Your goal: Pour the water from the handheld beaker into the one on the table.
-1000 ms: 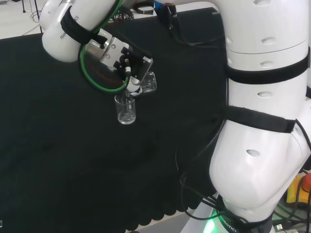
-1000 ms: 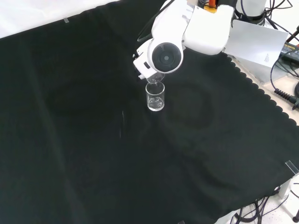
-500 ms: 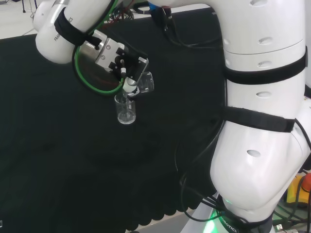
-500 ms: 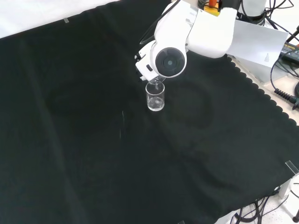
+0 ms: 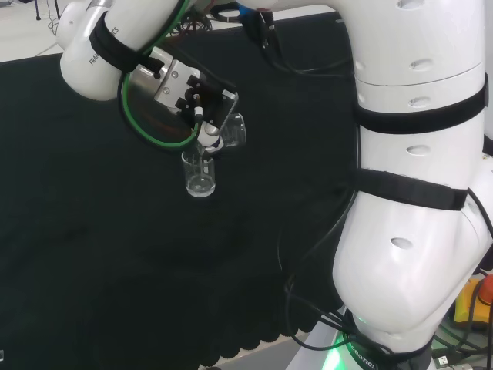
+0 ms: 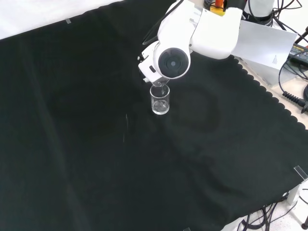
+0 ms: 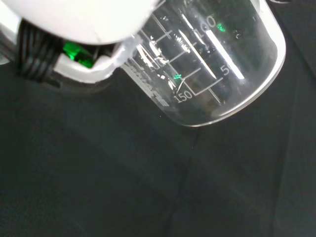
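Handheld beaker [image 5: 235, 131]: clear glass with printed graduation marks, held above the table and tipped steeply, mouth turned down toward the second vessel. In the wrist view the handheld beaker [image 7: 207, 64] lies close to the palm, its round base outward; no standing water can be made out inside it.

Hand [image 5: 202, 108]: black and white, at the end of the white arm, closed round the tipped beaker; in the wrist view a blurred white part of the hand [image 7: 84, 19] lies against the glass wall. How far the fingers wrap cannot be told exactly.

Table beaker [image 5: 199, 173]: clear, upright, standing on the black cloth directly beneath the lip of the tipped one. In the front view the table beaker [image 6: 160, 101] sits just below the arm's round grey cap [image 6: 170, 61], near the upper middle of the cloth. A shallow layer of clear liquid seems to lie at its bottom; the level is hard to read through the glass.

Table [image 6: 86, 144]: covered with black cloth that has a scalloped edge toward the arm's base.

Arm links [image 5: 416, 193]: large, white, with black bands, at the head view's right
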`<action>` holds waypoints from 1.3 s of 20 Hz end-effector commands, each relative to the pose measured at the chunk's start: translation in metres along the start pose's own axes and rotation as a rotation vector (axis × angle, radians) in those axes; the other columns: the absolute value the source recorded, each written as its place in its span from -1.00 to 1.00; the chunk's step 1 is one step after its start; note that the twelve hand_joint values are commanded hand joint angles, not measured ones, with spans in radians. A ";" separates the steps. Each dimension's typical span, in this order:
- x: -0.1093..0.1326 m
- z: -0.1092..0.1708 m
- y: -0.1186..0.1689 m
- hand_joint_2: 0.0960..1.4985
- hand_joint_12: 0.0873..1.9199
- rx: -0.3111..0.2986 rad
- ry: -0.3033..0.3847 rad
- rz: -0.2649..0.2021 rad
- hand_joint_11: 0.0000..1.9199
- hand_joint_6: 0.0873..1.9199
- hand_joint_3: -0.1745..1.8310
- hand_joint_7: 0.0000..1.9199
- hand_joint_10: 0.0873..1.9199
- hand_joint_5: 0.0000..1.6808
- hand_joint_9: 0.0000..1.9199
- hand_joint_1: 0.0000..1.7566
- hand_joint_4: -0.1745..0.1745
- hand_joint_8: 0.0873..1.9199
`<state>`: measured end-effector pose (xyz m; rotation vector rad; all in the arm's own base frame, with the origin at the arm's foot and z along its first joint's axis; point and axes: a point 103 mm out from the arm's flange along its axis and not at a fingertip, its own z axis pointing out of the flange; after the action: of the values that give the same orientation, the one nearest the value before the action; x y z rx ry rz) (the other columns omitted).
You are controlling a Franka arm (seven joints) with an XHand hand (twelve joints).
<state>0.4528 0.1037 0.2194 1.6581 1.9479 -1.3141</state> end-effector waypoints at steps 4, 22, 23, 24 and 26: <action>0.005 -0.006 -0.003 -0.33 -0.30 0.007 -0.003 0.005 0.45 0.01 0.11 0.52 -0.49 0.38 0.54 0.27 1.00 -0.29; 0.004 -0.005 -0.008 -0.33 -0.30 -0.012 -0.006 0.004 0.45 0.01 0.11 0.52 -0.48 0.38 0.54 0.27 1.00 -0.29; 0.004 -0.004 -0.008 -0.33 -0.30 -0.014 -0.003 0.003 0.45 0.01 0.11 0.52 -0.48 0.38 0.54 0.27 1.00 -0.29; 0.003 -0.002 -0.009 -0.33 -0.30 -0.015 -0.002 0.001 0.45 0.01 0.11 0.52 -0.48 0.38 0.54 0.27 1.00 -0.29; -0.001 0.001 -0.009 -0.33 -0.30 -0.017 0.005 0.000 0.45 0.01 0.11 0.52 -0.48 0.38 0.54 0.27 1.00 -0.29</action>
<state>0.4481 0.1101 0.2242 1.6544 1.9422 -1.3062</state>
